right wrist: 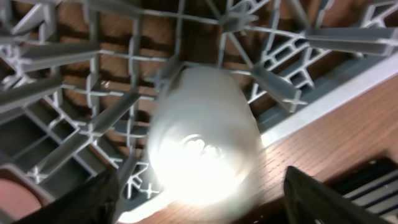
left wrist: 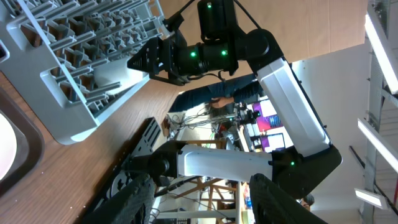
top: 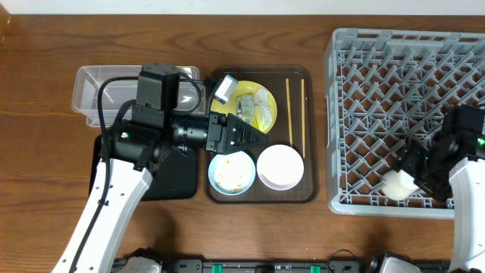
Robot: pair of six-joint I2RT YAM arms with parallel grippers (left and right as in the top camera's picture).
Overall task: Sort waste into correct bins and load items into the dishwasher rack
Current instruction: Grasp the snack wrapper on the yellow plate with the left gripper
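Cup point(right wrist: 202, 149) in rack point(top: 331, 121) is judged light, rigid, slippery, best gripped across its wall; left fingers point(left wrist: 134, 199) and right fingers point(right wrist: 93, 199) are seen open.

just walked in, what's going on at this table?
The right gripper hangs open over a white cup lying at the near edge of the dishwasher rack. The left gripper, open and empty, hovers over the brown tray beside the yellow plate holding a crumpled wrapper. The blue bowl of rice, white bowl and chopsticks sit on that tray.
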